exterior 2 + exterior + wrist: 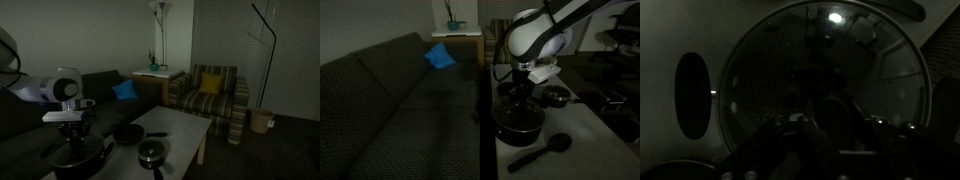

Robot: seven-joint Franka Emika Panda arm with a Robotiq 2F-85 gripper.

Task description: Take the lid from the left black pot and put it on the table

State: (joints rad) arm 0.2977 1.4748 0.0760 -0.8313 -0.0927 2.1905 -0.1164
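gripper [523,96], lower centre: jaws closed at middle of lid [790,70], apparently gripping it | risk: lid slips, drops onto left black pot [518,126] | cause: shallow pinch, tilted lift

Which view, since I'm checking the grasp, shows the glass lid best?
The wrist view: the glass lid fills the frame, its rim visible nearly all round. In both exterior views it is a small dim disc under the pincer.

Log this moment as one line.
gripper: shut on lid | lid: on left black pot | table: lid not yet placed
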